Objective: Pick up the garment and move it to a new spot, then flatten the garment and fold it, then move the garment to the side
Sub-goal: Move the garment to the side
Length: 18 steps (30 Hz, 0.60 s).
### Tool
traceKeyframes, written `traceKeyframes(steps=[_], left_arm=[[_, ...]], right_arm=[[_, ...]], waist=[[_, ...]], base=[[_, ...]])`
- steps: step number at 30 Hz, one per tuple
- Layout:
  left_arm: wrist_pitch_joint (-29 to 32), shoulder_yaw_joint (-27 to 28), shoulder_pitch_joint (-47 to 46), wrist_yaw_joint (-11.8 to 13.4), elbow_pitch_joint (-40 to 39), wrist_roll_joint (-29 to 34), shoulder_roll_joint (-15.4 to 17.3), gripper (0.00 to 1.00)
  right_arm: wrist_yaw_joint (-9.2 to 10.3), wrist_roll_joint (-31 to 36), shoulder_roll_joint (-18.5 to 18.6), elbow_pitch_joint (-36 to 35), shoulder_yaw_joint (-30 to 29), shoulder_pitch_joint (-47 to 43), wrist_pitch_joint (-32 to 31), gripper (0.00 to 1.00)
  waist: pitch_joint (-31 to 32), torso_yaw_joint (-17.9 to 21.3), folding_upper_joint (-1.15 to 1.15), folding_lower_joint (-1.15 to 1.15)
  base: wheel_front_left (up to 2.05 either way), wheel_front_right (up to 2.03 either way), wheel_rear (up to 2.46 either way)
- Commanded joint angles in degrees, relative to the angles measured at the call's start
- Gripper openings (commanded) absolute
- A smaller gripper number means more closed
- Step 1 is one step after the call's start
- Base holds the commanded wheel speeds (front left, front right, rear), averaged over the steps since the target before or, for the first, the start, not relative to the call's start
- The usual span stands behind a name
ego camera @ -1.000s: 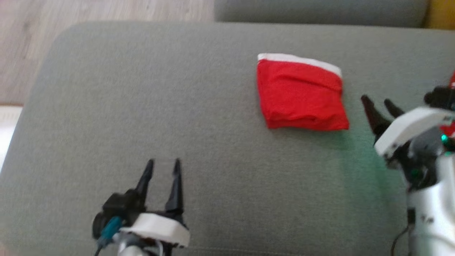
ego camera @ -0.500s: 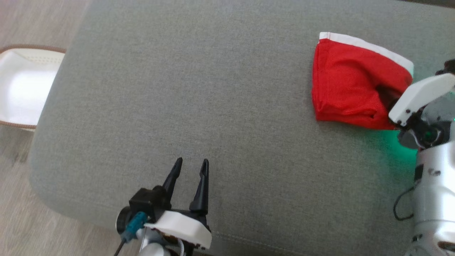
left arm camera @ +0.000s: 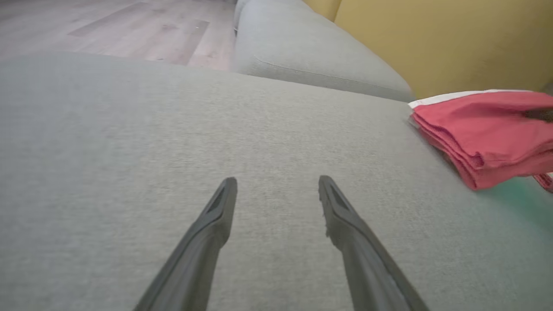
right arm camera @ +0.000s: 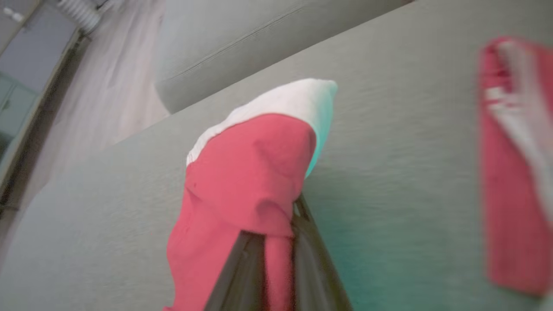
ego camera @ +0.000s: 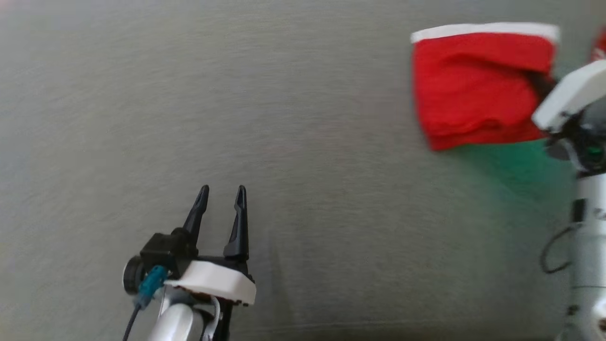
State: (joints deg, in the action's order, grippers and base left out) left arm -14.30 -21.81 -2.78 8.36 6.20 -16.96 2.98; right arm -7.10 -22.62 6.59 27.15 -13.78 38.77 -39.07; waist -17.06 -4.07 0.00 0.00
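A folded red fabric garment with a white band along one edge hangs over the broad grey upholstered cushion, towards the cushion's far right as the robot looks down on it. In the left wrist view it shows as a neat stack of layers held up off the cushion. The right gripper has its two dark fingers drawn narrow on the stack's right-hand edge. In the right wrist view, red cloth is pinched between them and peaks up over their tips, white band uppermost. Since the garment is already folded, this edge grip looks meant for the last step, taking it to the side. A pinch at one edge lets the arm carry the bundle over the cushion, but it may catch only the upper layers and pull the fold open. The left gripper hangs over the cushion's near middle with its fingers spread wide and nothing between them, well apart from the garment, probably parked out of the way. A second red-and-white piece lies further right on the cushion, too blurred to identify.
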Motion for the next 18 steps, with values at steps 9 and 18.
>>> traceKeyframes(steps=[9,18], left_arm=[[-0.7,1.2,-4.9,-2.3,-0.6,2.5,-0.1,1.00],[-0.7,1.4,-4.9,-2.7,0.2,3.3,-0.1,1.00]], right_arm=[[-0.39,1.9,8.7,-4.8,-1.4,3.4,1.5,0.00],[-0.39,9.9,14.6,0.7,-5.3,7.8,5.4,0.00]], waist=[[-3.3,12.9,0.00,0.00],[-5.4,8.6,0.00,0.00]], base=[[0.00,0.00,0.00],[0.00,0.00,0.00]])
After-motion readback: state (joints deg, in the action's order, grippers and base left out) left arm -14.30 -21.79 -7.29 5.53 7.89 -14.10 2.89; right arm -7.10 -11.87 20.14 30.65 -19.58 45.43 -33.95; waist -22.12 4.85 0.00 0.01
